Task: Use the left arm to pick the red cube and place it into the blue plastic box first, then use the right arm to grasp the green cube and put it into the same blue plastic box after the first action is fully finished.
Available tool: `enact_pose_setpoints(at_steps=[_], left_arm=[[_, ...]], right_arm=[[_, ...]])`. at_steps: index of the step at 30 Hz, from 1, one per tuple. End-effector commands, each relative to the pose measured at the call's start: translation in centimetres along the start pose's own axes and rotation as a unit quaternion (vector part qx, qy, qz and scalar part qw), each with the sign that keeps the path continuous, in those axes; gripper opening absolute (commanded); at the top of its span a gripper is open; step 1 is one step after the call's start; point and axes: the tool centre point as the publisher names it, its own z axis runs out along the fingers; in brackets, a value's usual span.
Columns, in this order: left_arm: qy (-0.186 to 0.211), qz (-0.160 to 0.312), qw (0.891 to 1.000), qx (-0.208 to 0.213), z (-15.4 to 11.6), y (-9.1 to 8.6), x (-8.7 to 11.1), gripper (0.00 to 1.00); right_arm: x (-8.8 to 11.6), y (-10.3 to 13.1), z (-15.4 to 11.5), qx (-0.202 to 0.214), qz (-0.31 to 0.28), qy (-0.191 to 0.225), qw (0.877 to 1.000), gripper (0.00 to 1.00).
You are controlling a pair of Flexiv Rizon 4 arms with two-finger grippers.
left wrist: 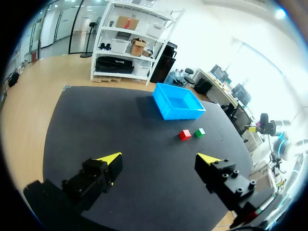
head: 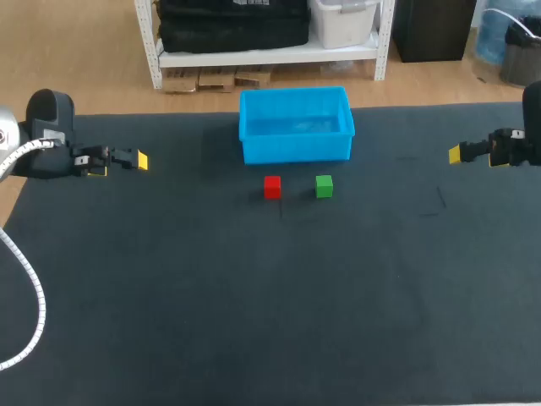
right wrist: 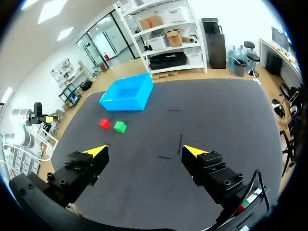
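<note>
Red cube just before blue plastic box, well apart from left end effector and right end effector; both wide open, empty.

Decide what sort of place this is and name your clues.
Probably a robotics lab bench: a left pincer and right pincer hang open over a dark table, with a red cube and green cube set out near a blue plastic box.

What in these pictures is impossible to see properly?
Head view: the blue box front wall hides the floor strip just behind it.
Head view: left arm and right arm run off the side edges.
Wrist views: red cube and green cube too small; far faces hidden.
</note>
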Motion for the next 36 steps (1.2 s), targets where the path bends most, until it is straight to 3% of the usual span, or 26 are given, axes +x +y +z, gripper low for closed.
enact_pose_setpoints(at_steps=[1,5,8,16,22,31,36], left_arm=[[0.0,0.0,1.0,0.0,0.0,0.0,0.0,1.0],[0.0,0.0,1.0,0.0,0.0,0.0,0.0,1.0],[0.026,-0.005,1.0,-0.001,1.1,-0.6,-0.9,1.0],[0.108,0.032,0.992,-0.064,4.2,-3.3,-2.9,1.0],[0.158,0.042,0.98,-0.115,7.0,-5.1,-3.2,1.0],[0.177,0.042,0.973,-0.146,9.7,-6.5,-3.3,1.0],[0.169,0.035,0.977,-0.129,9.8,-6.7,-3.3,1.0]], right_arm=[[0.0,0.0,0.0,0.0,0.0,0.0,1.0,1.0],[0.0,0.0,0.0,0.0,0.0,0.0,1.0,1.0],[0.0,0.0,0.0,0.0,0.0,0.0,1.0,1.0],[0.0,0.0,0.0,0.0,0.0,0.0,1.0,1.0],[0.0,0.0,0.0,0.0,0.0,0.0,1.0,1.0],[0.0,0.0,0.0,0.0,0.0,0.0,1.0,1.0],[0.0,0.0,0.0,0.0,0.0,0.0,1.0,1.0]])
